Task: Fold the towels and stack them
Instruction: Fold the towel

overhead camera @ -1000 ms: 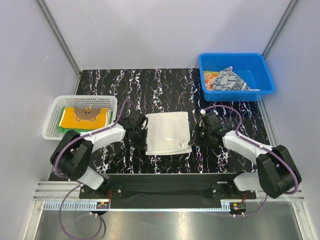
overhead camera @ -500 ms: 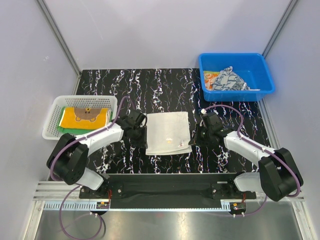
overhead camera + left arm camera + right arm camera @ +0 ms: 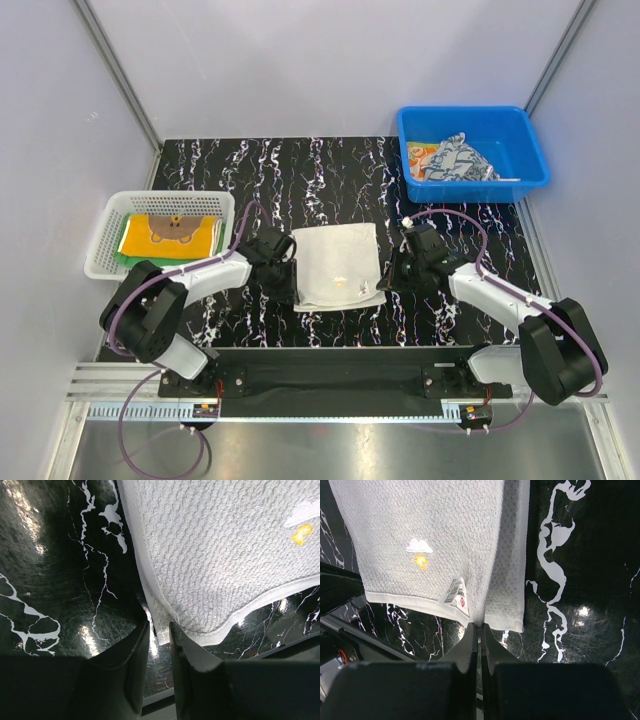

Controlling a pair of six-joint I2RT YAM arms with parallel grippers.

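Left gripper [image 3: 159, 627] now slightly parted at near corner of the white towel [image 3: 215, 555], clamped a second ago, right gripper [image 3: 479, 626] still pinched shut on its near edge

Five towels show in all. One white towel [image 3: 338, 265] is on the single worktop [image 3: 330, 180]. Two are in the one white basket [image 3: 105, 240] (a bear towel [image 3: 172, 232] over a green towel [image 3: 150, 261], which shows only an edge). Two are in the one blue bin [image 3: 530, 150]: a patterned towel [image 3: 455, 160] and an orange-marked towel [image 3: 420, 154]. There are two arms, the left arm [image 3: 200, 272] and the right arm [image 3: 490, 290], and two hands, the left hand [image 3: 285, 290] and the right hand [image 3: 385, 283].
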